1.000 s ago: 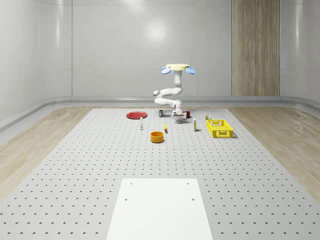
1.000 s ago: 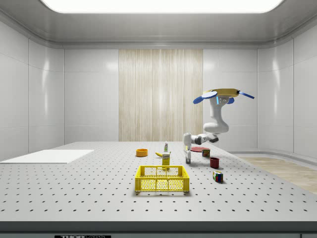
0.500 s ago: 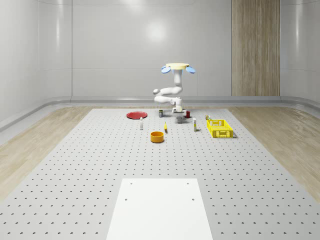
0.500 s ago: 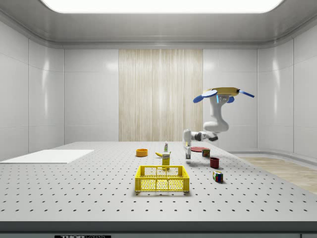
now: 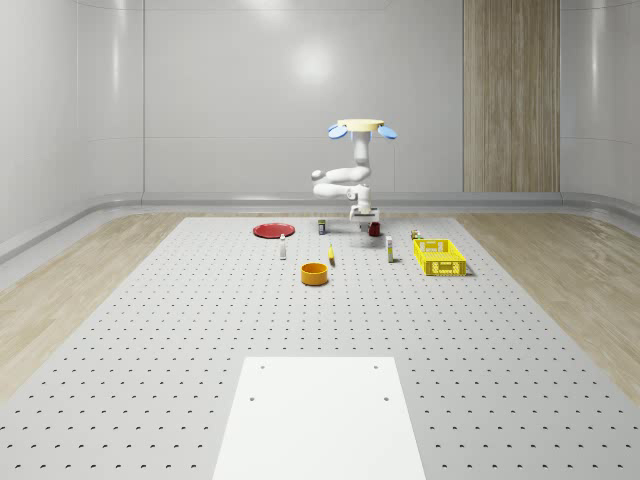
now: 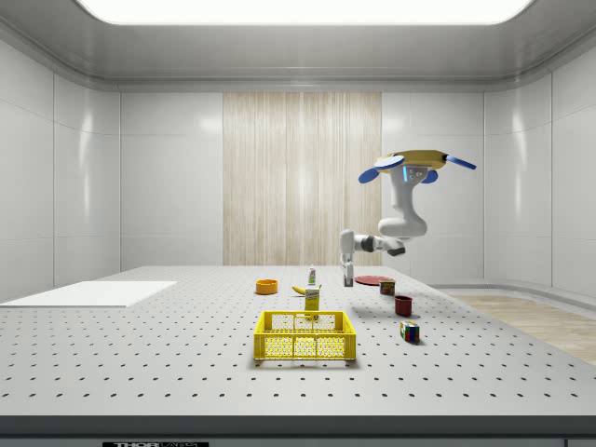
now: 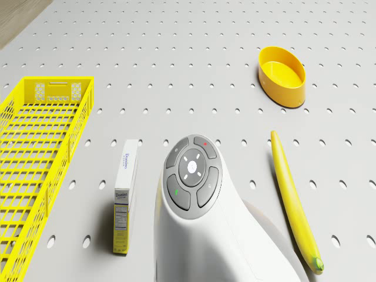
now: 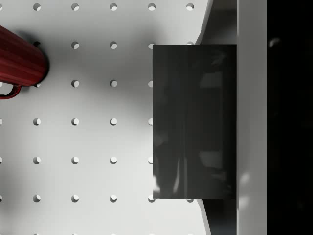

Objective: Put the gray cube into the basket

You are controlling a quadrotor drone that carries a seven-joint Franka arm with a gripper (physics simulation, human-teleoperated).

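Observation:
The gray cube (image 8: 193, 122) sits dark and square against a gripper finger (image 8: 252, 98) in the wrist view, well above the perforated table. My gripper (image 5: 366, 214) is shut on it and hangs off the table at the far end, also seen as the gripper (image 6: 347, 277) from the side. The drone (image 5: 362, 128) hovers above, over the table's far part near the red mug (image 5: 375, 229). The yellow basket (image 5: 440, 266) stands on the table to the whole-scene view's right of the gripper; the basket (image 6: 304, 347) is nearer the side camera, and its wall (image 7: 79, 117) shows in the drone view.
Off to one side of the gripper stands the red mug (image 8: 19, 63). An orange bowl (image 7: 282, 75), a banana (image 7: 292, 200) and a sugar box (image 7: 125, 194) lie close by. A red plate (image 5: 272, 230), small bottles and a colourful cube (image 6: 409, 330) also stand on the table. A white panel (image 5: 320, 420) lies at the near end.
The gripper has risen from the table surface with the gray cube in it. The arm has folded upward and the drone has shifted slightly to the whole-scene view's right.

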